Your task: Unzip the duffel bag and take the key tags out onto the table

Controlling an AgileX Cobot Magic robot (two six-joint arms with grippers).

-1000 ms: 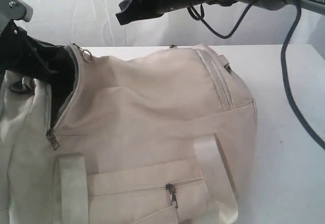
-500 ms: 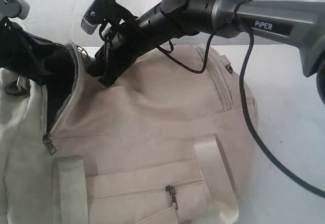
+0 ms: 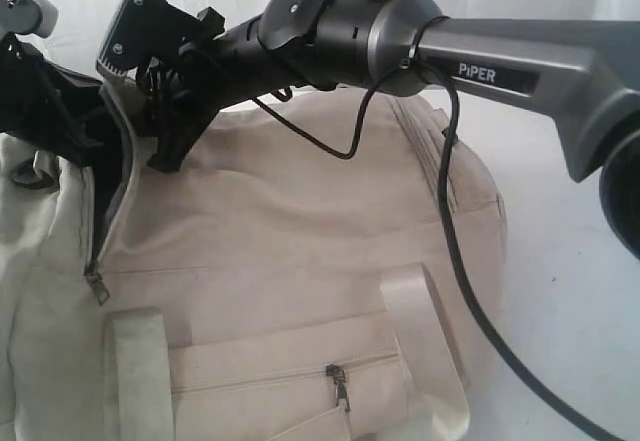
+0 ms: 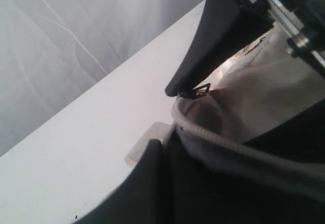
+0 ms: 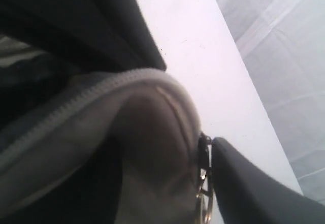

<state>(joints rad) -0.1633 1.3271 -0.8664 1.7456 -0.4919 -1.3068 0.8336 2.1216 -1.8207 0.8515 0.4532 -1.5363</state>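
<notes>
Duffel bag (image 3: 300, 221) interior too dark; left tool (image 4: 162, 150) clamps it, right tool (image 5: 183, 104) parted.

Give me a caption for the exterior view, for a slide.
Open right claw at the unzipped mouth of the duffel bag; left claw holds its rim.

Exterior view overlooks the duffel bag (image 3: 300, 221); both wrist views crowd its opening.
</notes>
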